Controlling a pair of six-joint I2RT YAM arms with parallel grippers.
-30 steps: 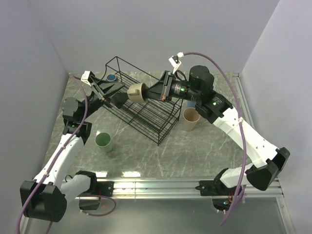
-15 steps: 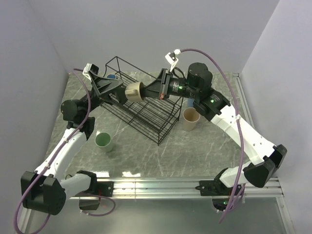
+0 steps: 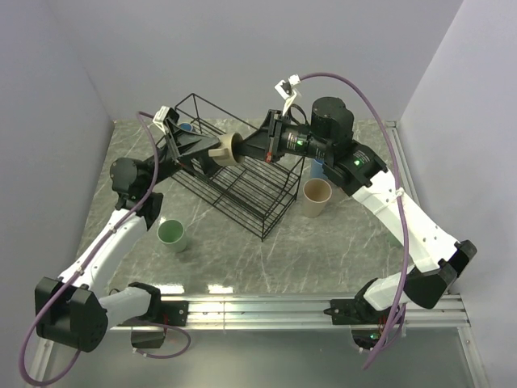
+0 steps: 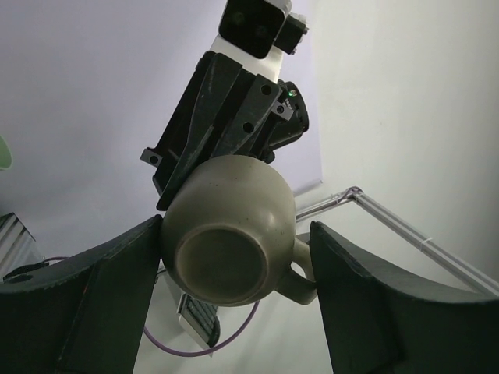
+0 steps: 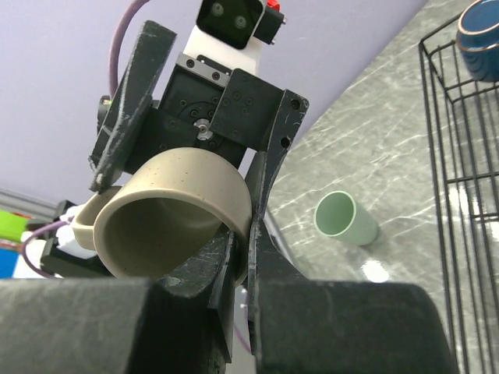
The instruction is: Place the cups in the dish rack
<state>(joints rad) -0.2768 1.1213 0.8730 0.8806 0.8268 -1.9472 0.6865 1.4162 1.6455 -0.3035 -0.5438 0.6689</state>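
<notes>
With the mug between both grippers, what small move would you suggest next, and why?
Probably close the left gripper on the tan mug: its fingers flank the mug's body but stand apart, while the right gripper alone pinches the rim.

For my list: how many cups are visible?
5. Tan mug held over the dish rack; navy mug at its far-left end; green tumbler left of it; beige tumbler right; blue cup partly behind the right arm. More may be hidden.

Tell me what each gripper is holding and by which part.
The right gripper pinches the tan mug by its rim, one finger inside the mouth. The left gripper holds nothing yet: its open jaws flank the mug's body.
</notes>
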